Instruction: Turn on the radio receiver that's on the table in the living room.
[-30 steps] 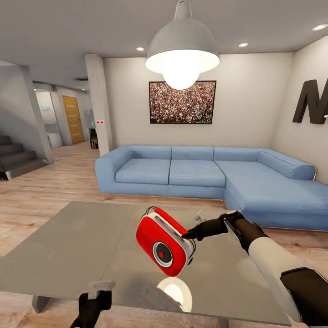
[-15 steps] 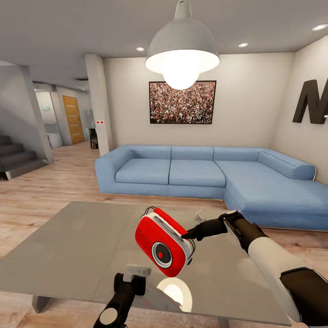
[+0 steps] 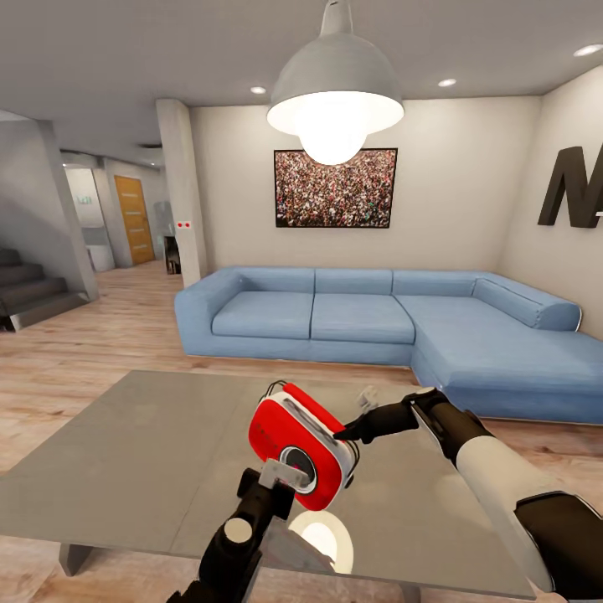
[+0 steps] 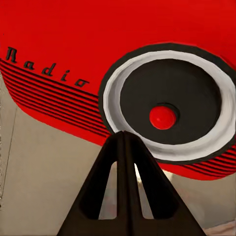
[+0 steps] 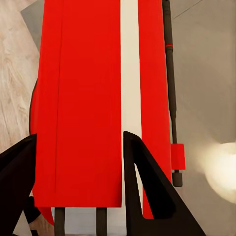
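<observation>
right gripper [image 3: 345,435]: clenched on small red white-trimmed radio receiver [image 3: 285,427], held tilted above glossy grey worktop [image 3: 126,452] | left gripper [image 3: 285,474]: fingers pressed together, tips at its round dial [image 4: 169,101]

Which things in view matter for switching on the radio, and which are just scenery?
Job: radio receiver, held by right gripper; left gripper, shut, at its dial; table.
Scenery: sofa, pendant lamp, crowd picture, stairs.
</observation>
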Tool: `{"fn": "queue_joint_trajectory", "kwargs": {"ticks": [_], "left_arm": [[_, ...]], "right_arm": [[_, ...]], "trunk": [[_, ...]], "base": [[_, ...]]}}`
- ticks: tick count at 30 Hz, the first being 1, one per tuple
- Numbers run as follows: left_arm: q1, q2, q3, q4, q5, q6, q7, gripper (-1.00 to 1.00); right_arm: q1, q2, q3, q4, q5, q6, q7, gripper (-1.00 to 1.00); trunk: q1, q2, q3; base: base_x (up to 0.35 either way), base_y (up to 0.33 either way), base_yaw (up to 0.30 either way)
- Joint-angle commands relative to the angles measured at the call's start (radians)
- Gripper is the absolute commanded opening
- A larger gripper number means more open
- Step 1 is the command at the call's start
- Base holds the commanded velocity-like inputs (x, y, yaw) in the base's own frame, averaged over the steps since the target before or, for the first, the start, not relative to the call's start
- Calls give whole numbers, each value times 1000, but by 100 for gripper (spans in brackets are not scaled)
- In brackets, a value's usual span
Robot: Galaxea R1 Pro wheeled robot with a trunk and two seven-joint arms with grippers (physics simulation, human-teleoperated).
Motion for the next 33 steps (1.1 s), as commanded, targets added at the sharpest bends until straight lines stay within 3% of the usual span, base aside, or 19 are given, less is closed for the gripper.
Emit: {"fn": "queue_joint_trajectory", "kwargs": {"ticks": [1, 6, 10, 12, 15, 17, 21, 29, 31, 33], "left_arm": [[-14, 0, 0, 10, 1, 1, 0, -100], [-99, 0, 0, 112, 21, 3, 0, -100], [-154, 0, -5, 183, 110, 1, 2, -100], [-177, 0, -23, 233, 141, -5, 3, -100], [-210, 0, -64, 296, 229, -33, 2, -100], [-214, 0, -75, 304, 249, -37, 2, -100], [-220, 0, -87, 348, 263, -44, 1, -100], [-227, 0, -86, 358, 257, -57, 8, -100], [-227, 0, -70, 352, 251, -63, 48, -100], [-226, 0, -27, 349, 251, -64, 128, -100]], "right_arm": [[0, 0, -4, -1, -5, 1, 0, -100], [0, 2, -4, -1, -5, 1, 0, -100], [0, 3, -4, -1, -5, 1, 0, -100], [0, 3, -4, -1, -5, 1, 0, -100], [0, 3, -4, -1, -6, 1, 0, -100], [0, 3, -4, -1, -7, 1, 0, -100], [0, 4, -4, 0, -8, -1, 0, -100], [0, 5, -4, 1, -7, -2, -3, -100], [0, 5, -4, 1, -6, -2, -19, -100], [0, 5, -5, 1, -6, -8, -54, -100]], "trunk": [[0, 0, 0], [0, 0, 0], [0, 0, 0], [0, 0, 0], [0, 0, 0], [0, 0, 0], [0, 0, 0], [0, 0, 0], [0, 0, 0], [0, 0, 0]], "base": [[0, 0, 0], [0, 0, 0], [0, 0, 0], [0, 0, 0], [0, 0, 0], [0, 0, 0], [0, 0, 0], [0, 0, 0], [0, 0, 0], [0, 0, 0]]}}
